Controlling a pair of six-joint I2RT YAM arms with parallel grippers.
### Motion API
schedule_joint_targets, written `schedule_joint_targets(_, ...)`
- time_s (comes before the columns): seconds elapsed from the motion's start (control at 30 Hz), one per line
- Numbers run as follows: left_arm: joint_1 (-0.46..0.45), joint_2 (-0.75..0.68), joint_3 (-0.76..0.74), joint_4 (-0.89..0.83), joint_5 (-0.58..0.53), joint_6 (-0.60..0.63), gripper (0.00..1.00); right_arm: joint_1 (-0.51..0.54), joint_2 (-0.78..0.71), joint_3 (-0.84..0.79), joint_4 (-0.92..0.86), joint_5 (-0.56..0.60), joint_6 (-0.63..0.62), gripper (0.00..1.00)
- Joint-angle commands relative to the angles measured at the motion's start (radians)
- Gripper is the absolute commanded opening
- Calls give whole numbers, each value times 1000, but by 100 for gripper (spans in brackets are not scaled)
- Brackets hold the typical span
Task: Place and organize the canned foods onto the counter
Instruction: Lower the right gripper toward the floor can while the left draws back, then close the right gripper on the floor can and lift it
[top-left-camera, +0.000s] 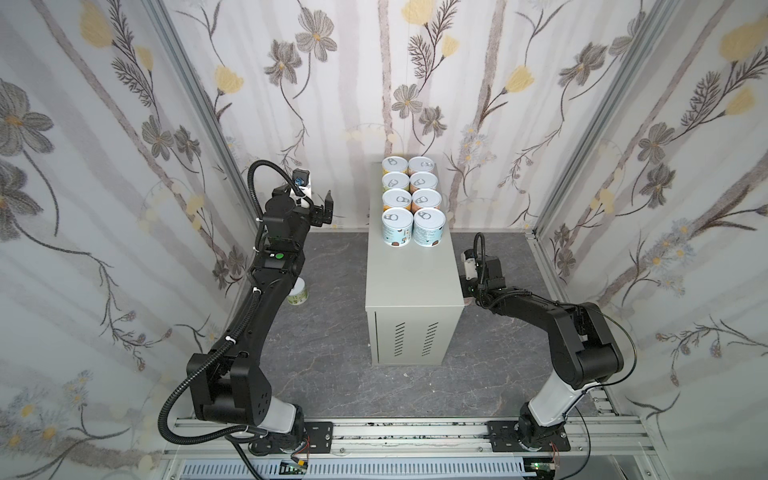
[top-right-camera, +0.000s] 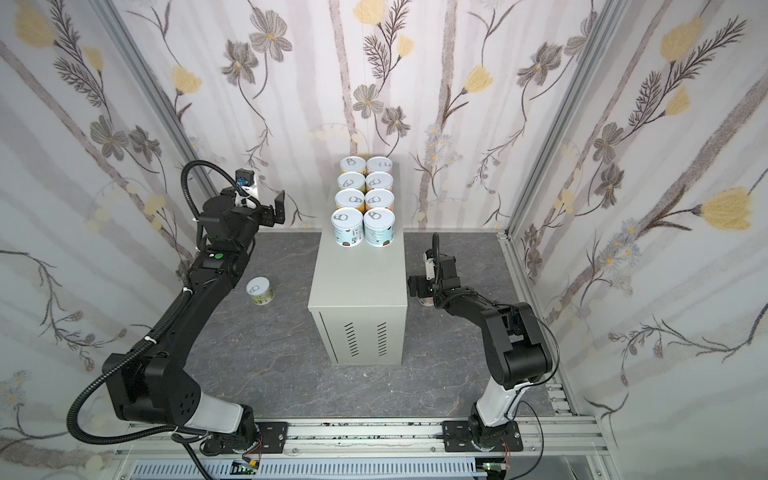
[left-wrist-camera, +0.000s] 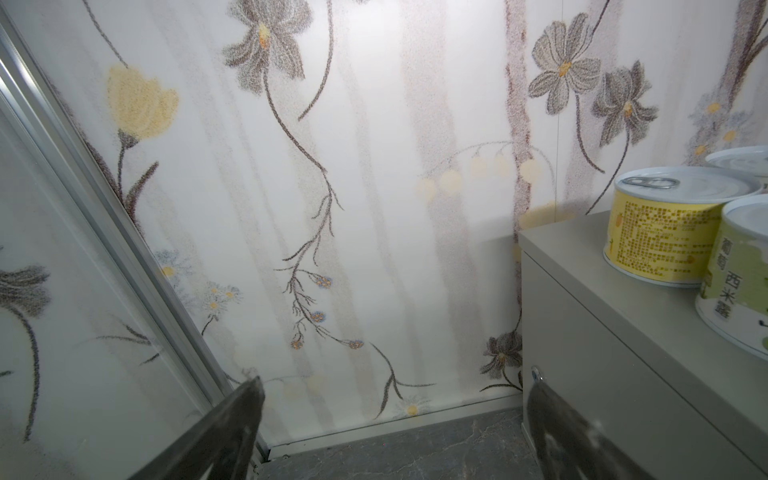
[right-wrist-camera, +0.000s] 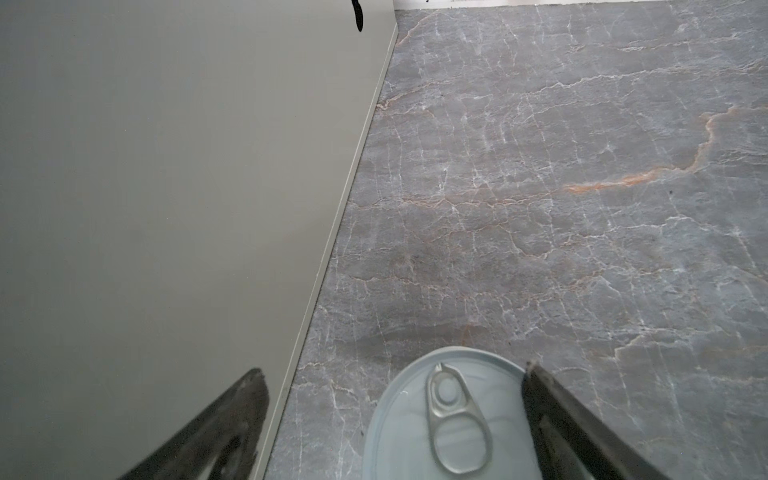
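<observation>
On the flat top of the tall oblong grey-beige metal counter (top-left-camera: 411, 276): eight short round cans with silver pull-tab lids (top-left-camera: 399, 201), upright, in two columns of four, packed from the far edge forward, neighbours touching or nearly so. At the front of that block, two light-blue-labelled cans (top-left-camera: 397, 229). At the far left corner, in the left wrist view, a yellow-labelled can (left-wrist-camera: 660, 237) and just beside it a pale-green-labelled can (left-wrist-camera: 735, 291). Front part of the top bare.

On the dark grey marbled floor (top-right-camera: 291, 353), well left of the counter: one more upright can with a white-and-green label (top-right-camera: 260, 291), partly hidden behind the left arm (top-left-camera: 257, 299) in a top view.

Left gripper (left-wrist-camera: 395, 381): high beside the counter's left side, near the flowered back wall (top-left-camera: 332, 124), about level with the counter's top. Jaws spread wide, nothing between them.

Right gripper (right-wrist-camera: 394, 368): low over the floor beside the counter's right side, pointing down over a tenth can with a silver lid (right-wrist-camera: 449, 419). Jaws wide apart, straddling it: one finger (right-wrist-camera: 582, 436) at the lid's rim, the other finger (right-wrist-camera: 232, 407) clear of it, toward the counter's wall. Not clamped. Can upright on the floor, near the counter but apart from it. Label colour impossible to tell.
</observation>
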Motion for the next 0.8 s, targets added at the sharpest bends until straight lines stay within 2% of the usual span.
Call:
schedule_joint_targets(0.0, 2, -12, 4, 14, 11, 6, 100, 5, -20, -13, -96, 61, -5, 96)
schedule_joint_targets(0.23, 1, -32, 4, 18, 20, -11, 100, 9, -108, -2, -75, 8, -15, 97)
schedule_joint_targets(0.4, 1, -52, -10, 20, 21, -8, 100, 7, -118, 14, -98, 61, -17, 98)
schedule_joint_targets(0.63, 1, -69, -18, 2, 34, 4, 100, 5, -26, 72, -172, 151, -47, 99)
schedule_joint_targets(0.77, 2, -81, -29, -3, 37, 6, 100, 2, 28, 107, -209, 155, -52, 100)
